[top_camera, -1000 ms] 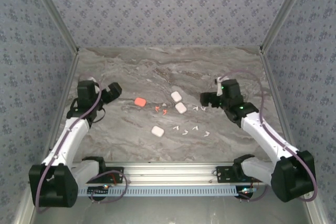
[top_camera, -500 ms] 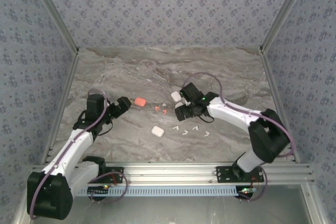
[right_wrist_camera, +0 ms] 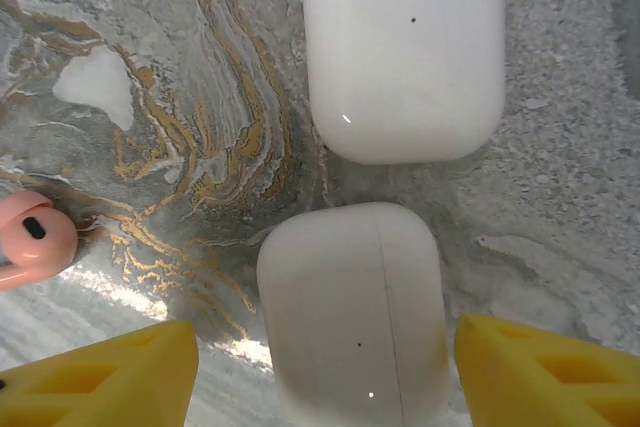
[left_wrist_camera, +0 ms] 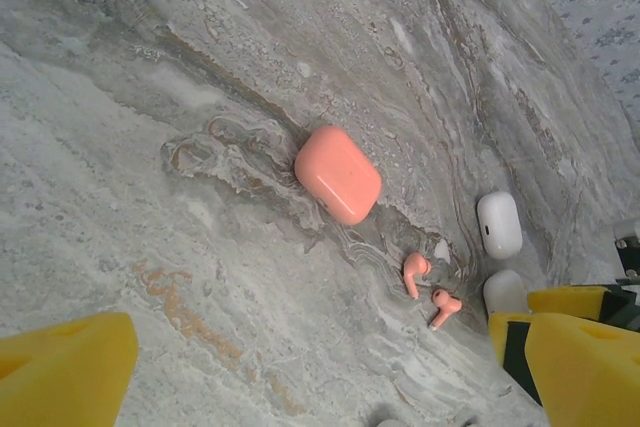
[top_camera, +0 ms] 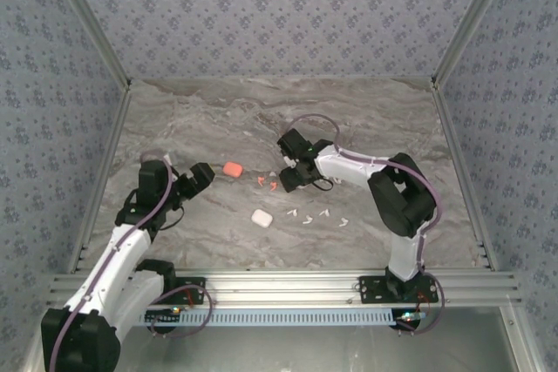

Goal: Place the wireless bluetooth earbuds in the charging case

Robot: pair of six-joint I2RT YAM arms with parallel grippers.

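Right gripper (right_wrist_camera: 326, 347) low over two white charging cases, yellow fingers (right_wrist_camera: 100, 377) spread either side of the nearer case (right_wrist_camera: 352, 312), not clearly touching it. Far case (right_wrist_camera: 403, 47) just beyond. One coral earbud (right_wrist_camera: 30, 242) at the left edge of the right wrist view.

Left gripper (left_wrist_camera: 310, 347) spread wide too, holding nothing, facing the closed coral case (left_wrist_camera: 338, 174) (two coral earbuds (left_wrist_camera: 415, 273) loose just past it).

White earbuds (top_camera: 307, 219) — four or so — scattered on the marble table (top_camera: 192, 111), near a third white case (top_camera: 261, 217).
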